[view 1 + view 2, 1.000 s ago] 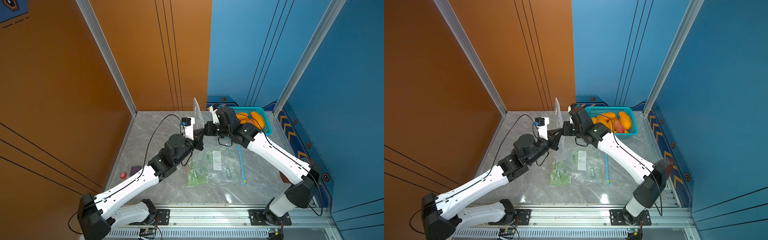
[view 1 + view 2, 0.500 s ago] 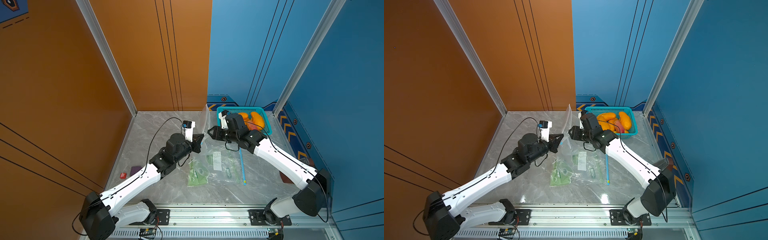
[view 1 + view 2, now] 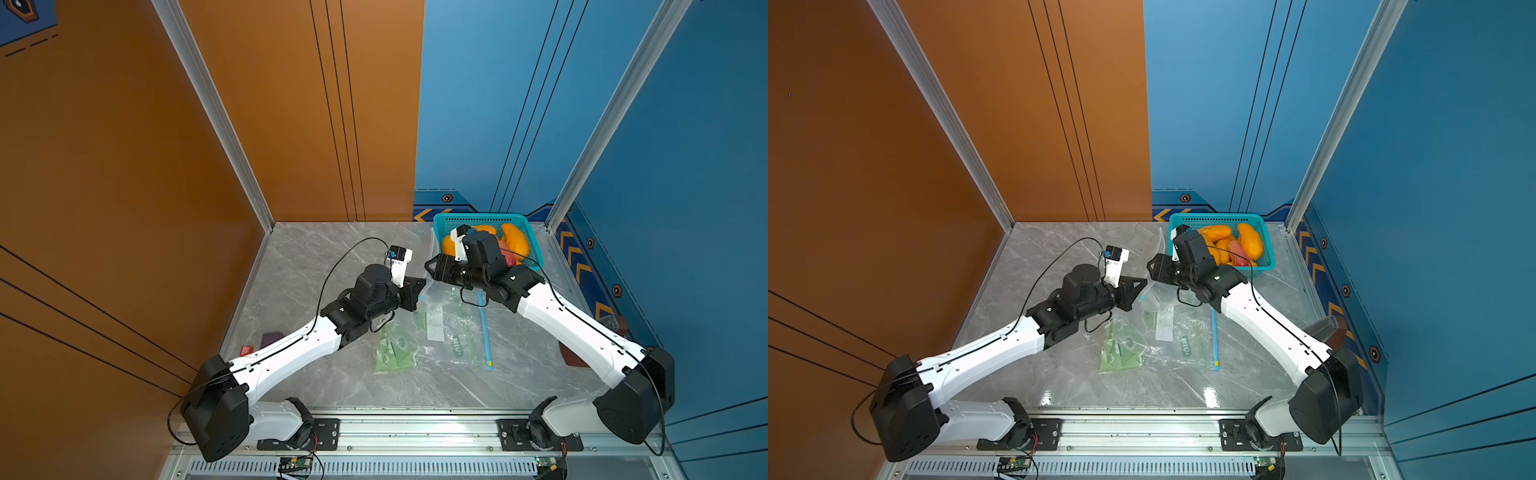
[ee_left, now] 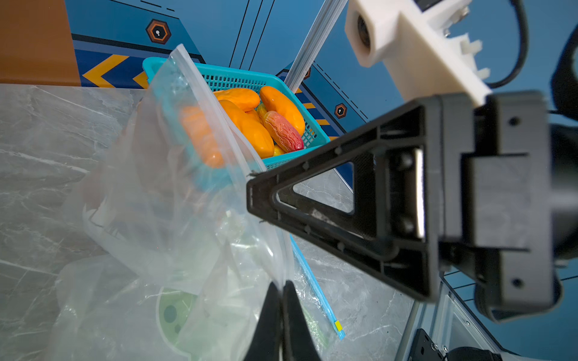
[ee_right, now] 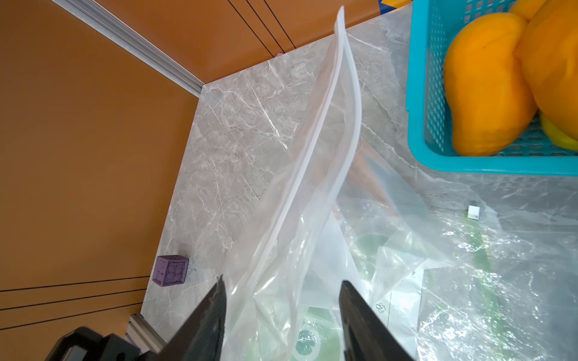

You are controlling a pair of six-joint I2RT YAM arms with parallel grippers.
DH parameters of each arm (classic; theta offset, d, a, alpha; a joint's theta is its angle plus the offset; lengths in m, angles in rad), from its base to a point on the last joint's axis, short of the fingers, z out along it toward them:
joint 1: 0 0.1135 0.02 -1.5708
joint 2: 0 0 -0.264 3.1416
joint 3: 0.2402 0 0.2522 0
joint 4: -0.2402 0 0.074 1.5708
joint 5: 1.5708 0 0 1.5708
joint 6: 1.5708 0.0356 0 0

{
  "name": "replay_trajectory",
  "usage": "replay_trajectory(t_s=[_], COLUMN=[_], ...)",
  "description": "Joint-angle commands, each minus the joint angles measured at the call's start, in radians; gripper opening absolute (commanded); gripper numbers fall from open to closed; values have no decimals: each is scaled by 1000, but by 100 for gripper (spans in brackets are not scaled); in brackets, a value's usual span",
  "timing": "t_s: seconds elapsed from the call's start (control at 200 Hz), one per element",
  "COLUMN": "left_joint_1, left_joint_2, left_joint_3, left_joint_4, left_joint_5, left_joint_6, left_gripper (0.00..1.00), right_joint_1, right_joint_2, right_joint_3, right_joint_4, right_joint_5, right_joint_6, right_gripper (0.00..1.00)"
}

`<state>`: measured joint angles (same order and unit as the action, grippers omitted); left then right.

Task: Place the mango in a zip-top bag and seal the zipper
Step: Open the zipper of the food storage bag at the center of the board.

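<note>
You face an orange wall [image 3: 124, 166] at left and a blue wall [image 3: 685, 166] at right, closing in a grey marble tabletop [image 3: 332, 257]. In its back right corner sits a teal basket [image 3: 1217, 216] holding the mangoes [image 3: 1250, 245], none bagged; the rightmost one's long axis runs roughly front to back. The zip-top bag [image 4: 175, 193] stands tilted between the 2 arms, its zipper edge rising toward the back wall, free corner uppermost, the 2 strips slightly parted. Your left end effector [image 4: 280, 300] is pinched together on that edge's lower end. Your right end effector [image 5: 283, 290] has its jaws apart, the bag passing between them unclamped. Other flat bags [image 3: 449, 332] lie underneath. A purple cube [image 5: 171, 270] sits beside the orange wall.
</note>
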<state>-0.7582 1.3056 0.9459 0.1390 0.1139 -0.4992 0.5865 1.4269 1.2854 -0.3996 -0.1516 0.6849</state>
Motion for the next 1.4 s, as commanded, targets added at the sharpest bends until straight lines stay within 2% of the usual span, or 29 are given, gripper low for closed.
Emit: replay_trajectory(t_s=[0.0,0.28,0.54,0.951,1.266,1.331,1.391], left_joint_1=[-6,7,7,10,7,12,28], left_joint_2=[-6,9,11,11,-1,-15,-26], left_joint_3=[28,24,28,19,15,13,15], left_joint_4=[3,2,4,20,38,37,37], left_joint_5=[-3,-15,-12,-4,59,49,43], left_joint_6=[-16,-37,-42,-50,-34,-26,-22], left_gripper=[0,0,0,0,0,0,0], right_joint_1=[-9,-12,-9,18,-6,-21,-34], right_joint_2=[-5,-99,-117,-32,135,175,211], right_joint_3=[-28,-46,-77,-46,129,181,225], right_joint_4=[0,7,-43,-45,-102,-132,-146], right_joint_5=[37,15,43,34,30,12,-23], right_joint_6=[22,-1,35,48,26,2,-22], right_gripper=[59,66,65,65,66,60,45])
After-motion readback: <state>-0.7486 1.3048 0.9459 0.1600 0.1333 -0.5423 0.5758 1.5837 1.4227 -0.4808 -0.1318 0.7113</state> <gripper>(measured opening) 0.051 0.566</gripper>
